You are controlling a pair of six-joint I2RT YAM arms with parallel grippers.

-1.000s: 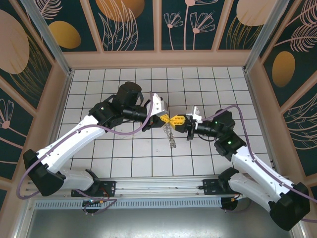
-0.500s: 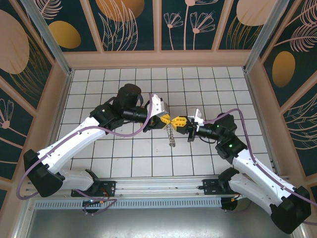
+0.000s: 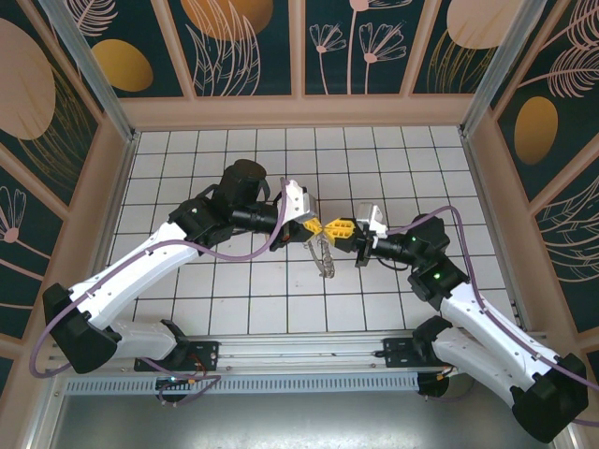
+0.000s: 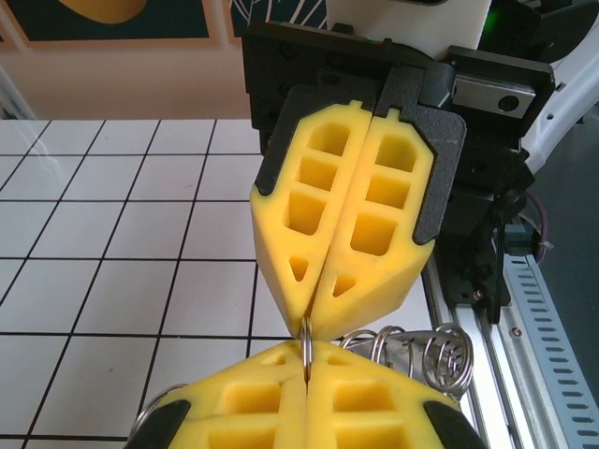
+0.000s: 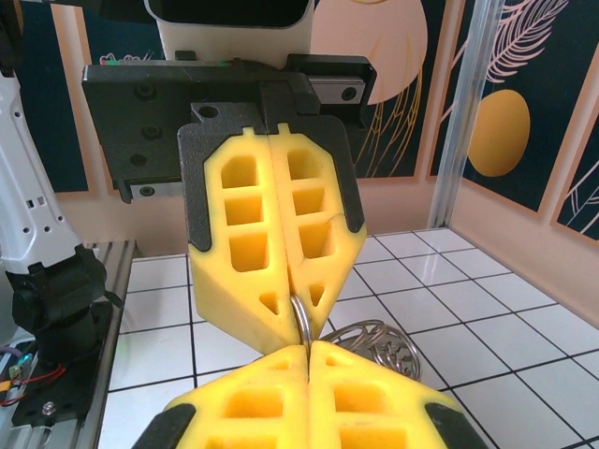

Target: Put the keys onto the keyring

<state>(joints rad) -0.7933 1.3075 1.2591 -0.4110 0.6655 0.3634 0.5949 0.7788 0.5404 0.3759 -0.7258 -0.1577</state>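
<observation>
1. On the left wrist view, I see my left gripper (image 4: 306, 379) clamped shut on the thin rim of the keyring (image 4: 306, 344).
2. Tip to tip opposite, the right gripper (image 4: 315, 313) pinches the same rim, I think.
3. Its wire loops (image 4: 416, 351) hang just right of the jaws, over the tiled floor (image 4: 112, 234).

floor: white square tiles (image 3: 234, 299) with dark grid lines, running under me and out to the walls.
ledge: tan wooden border (image 3: 299, 112) along the far and side edges of the floor.
back wall: dark teal panels (image 3: 248, 47) with orange discs and pale line-drawn leaves and flowers, split by tan battens.
side walls: same pattern on my left wall (image 3: 37, 140) and right wall (image 3: 552, 131).
posts: silver metal, left post (image 3: 89, 65) and right post (image 3: 491, 70), at the far corners.
near rail: aluminium extrusion (image 3: 299, 351) along the near edge of the floor.
slotted strip: pale, perforated (image 3: 281, 383), parallel to the near rail on its near side.
grey sheet: plain (image 3: 281, 421), nearest the camera.
</observation>
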